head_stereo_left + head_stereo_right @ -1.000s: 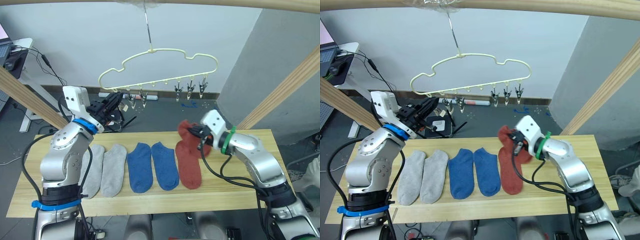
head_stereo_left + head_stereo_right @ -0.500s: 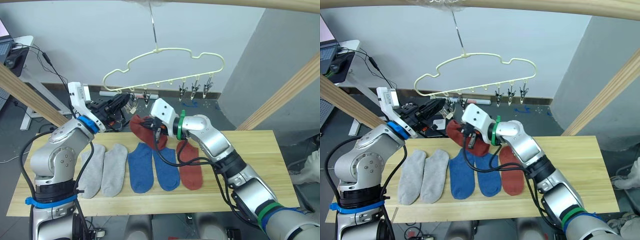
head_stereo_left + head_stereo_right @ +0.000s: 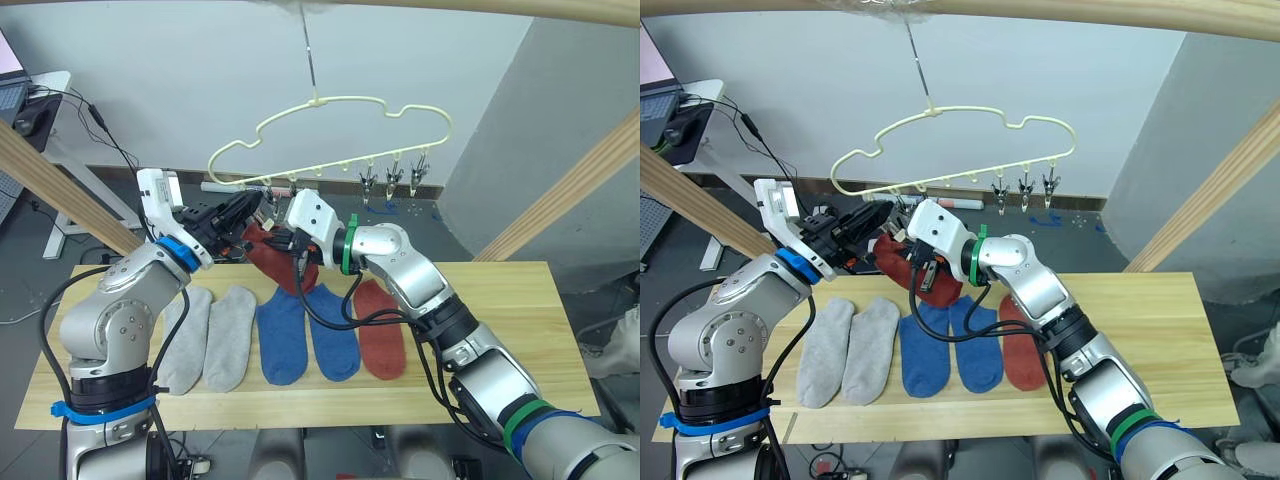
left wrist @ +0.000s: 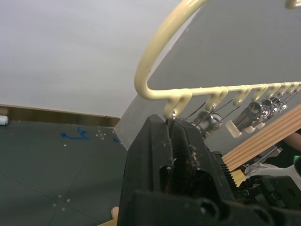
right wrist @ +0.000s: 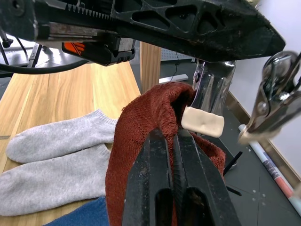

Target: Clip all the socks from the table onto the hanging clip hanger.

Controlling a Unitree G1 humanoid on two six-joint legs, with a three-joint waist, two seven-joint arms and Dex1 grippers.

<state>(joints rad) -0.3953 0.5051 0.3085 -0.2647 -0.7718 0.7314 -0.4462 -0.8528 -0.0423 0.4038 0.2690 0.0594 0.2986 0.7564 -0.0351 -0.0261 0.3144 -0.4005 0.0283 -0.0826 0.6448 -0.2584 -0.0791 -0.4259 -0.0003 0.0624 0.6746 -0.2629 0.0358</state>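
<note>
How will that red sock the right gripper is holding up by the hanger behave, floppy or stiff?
Probably floppy: the rust-red sock folds and droops around the right gripper, shut on its cuff. Likely light, since a thin pinch carries all of it. The knit looks grippy, so it seems unlikely to slip, though its loose end may swing near the clip.

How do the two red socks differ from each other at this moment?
The held red sock hangs bunched in the right gripper, raised near the hanger's clips; the other red sock lies flat on the table beside the blue socks. Both share one rust-red knit.
</note>
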